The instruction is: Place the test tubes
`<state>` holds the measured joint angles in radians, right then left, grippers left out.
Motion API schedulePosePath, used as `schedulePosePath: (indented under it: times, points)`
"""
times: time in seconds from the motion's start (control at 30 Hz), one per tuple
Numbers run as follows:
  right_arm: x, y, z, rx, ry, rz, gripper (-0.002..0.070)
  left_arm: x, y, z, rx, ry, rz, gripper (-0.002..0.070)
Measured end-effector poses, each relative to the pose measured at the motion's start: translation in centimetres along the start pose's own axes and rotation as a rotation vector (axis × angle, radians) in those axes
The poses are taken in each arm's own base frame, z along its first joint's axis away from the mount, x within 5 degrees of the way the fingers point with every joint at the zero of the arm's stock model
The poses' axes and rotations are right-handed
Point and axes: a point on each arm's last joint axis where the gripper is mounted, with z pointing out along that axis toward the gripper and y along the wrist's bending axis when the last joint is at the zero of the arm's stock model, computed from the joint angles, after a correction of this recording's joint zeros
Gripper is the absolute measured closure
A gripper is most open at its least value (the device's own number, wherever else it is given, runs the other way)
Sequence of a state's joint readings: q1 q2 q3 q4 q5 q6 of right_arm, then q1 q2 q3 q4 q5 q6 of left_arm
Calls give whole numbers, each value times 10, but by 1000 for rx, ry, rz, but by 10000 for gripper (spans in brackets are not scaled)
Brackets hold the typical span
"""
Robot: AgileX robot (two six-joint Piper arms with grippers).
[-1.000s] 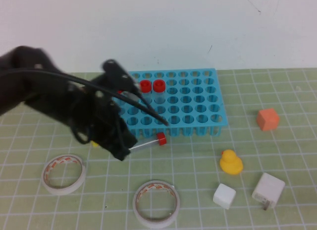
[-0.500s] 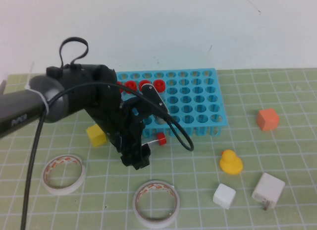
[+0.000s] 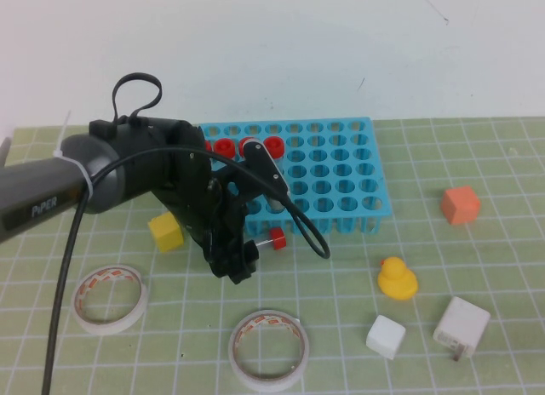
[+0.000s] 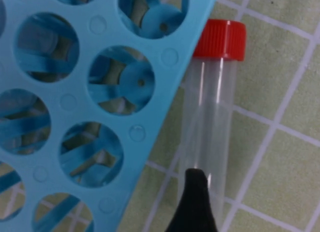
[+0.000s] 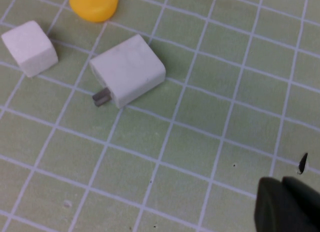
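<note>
Several red-capped tubes (image 3: 273,145) stand upright in the far left holes of the blue rack (image 3: 381,178), which sits toward the far edge of the green mat (image 3: 511,242) in the high view. One more test tube (image 3: 266,239), clear with a red cap, lies flat on the mat just beside the rack's near edge. The left gripper (image 3: 241,263) points down at the capless end of that tube, its arm reaching in from the mat's left edge. Whether its claw is spread or pressed together cannot be told. A yellow cube (image 3: 166,232) sits beside the arm, on its left. Two tape rolls lie toward the near edge, one (image 3: 81,310) at the left and one (image 3: 240,365) nearer the middle. Toward the right edge are an orange cube (image 3: 460,204), a yellow duck (image 3: 397,278), a white cube (image 3: 385,336) and a white charger (image 3: 461,327).

From the left wrist, the test tube lies on the mat alongside the rack's edge, its cap close against the rim. A dark tip of the left gripper overlaps the clear end, and the claw's state does not show here either.

From the right wrist, the right gripper (image 5: 282,194), claw pressed together, hangs over bare mat near the white charger, with the white cube and the yellow duck just past it.
</note>
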<state>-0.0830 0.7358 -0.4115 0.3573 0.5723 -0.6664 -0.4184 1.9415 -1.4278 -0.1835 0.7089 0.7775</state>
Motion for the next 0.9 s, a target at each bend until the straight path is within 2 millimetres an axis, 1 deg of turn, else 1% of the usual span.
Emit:
schedulePosePath:
  times: [0.2,0.37,0.63,0.8,0.9]
  points:
    - [0,0,0,-2,-2,3,678,3,3,7,-29,28,40,160]
    - [-1,0,0,-4,-14,16,678,7,5,19,-33,59,62,162]
    - [-3,0,0,-5,-33,34,678,7,8,29,-55,51,73,246]
    - [-3,1,0,-7,-34,38,678,10,6,37,-37,73,25,258]
    - [-3,1,0,-9,-38,43,678,11,6,38,-33,77,4,258]
